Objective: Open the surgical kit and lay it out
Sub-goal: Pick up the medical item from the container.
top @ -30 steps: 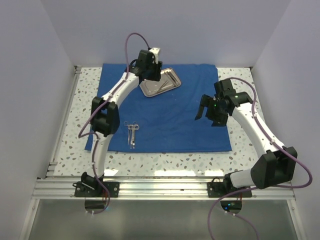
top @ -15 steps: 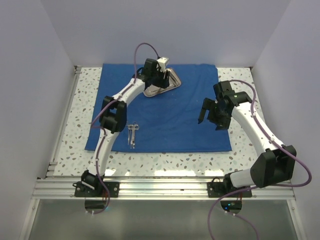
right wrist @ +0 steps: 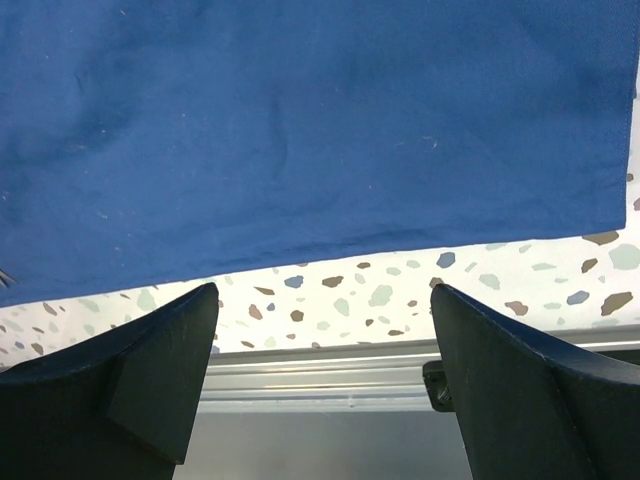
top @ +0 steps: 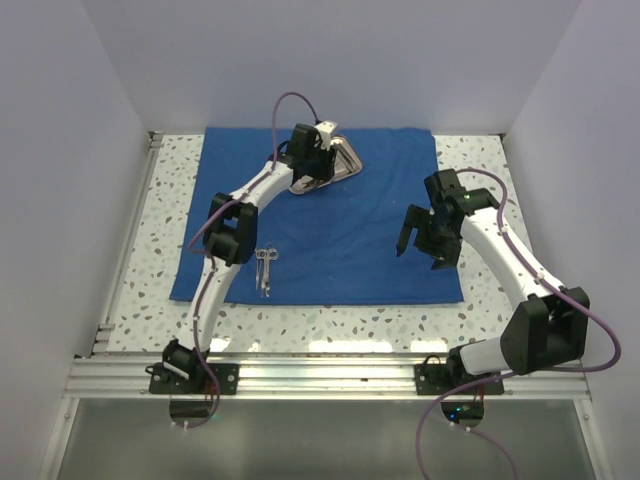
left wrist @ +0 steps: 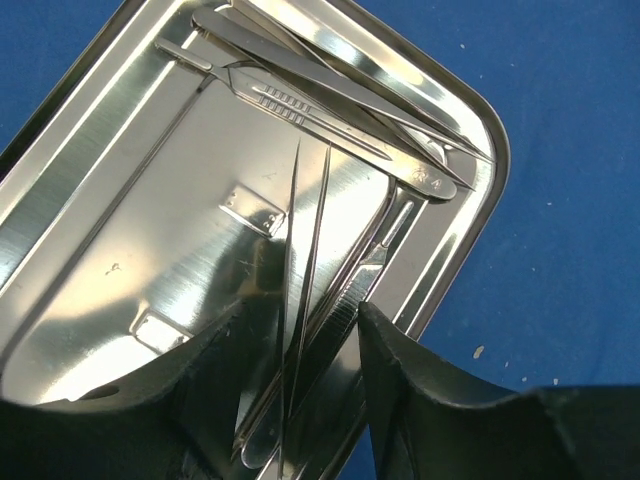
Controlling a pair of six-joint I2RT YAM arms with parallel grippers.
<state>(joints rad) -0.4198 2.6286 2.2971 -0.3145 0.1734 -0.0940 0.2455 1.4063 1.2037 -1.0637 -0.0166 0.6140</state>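
The royal-blue cloth (top: 350, 230) lies spread flat on the table. The shiny steel tray (top: 343, 160) sits on its far part. My left gripper (top: 312, 160) is down in the tray (left wrist: 150, 230), open. Its fingers (left wrist: 390, 370) stand on either side of thin tweezers (left wrist: 312, 250) without closing on them. Several more flat steel instruments (left wrist: 300, 105) lie along the tray's right rim. Ring-handled forceps (top: 265, 265) lie on the cloth near the left arm. My right gripper (top: 420, 238) hovers open and empty over the cloth's near right part (right wrist: 300, 120).
The terrazzo table top (right wrist: 400, 290) shows beyond the cloth's near edge. An aluminium rail (right wrist: 320, 380) runs along the table's near side. White walls close in the left, right and far sides.
My left gripper has moved right and down into the tray, over the tweezers. My right gripper has drifted slightly toward the near edge, still open.
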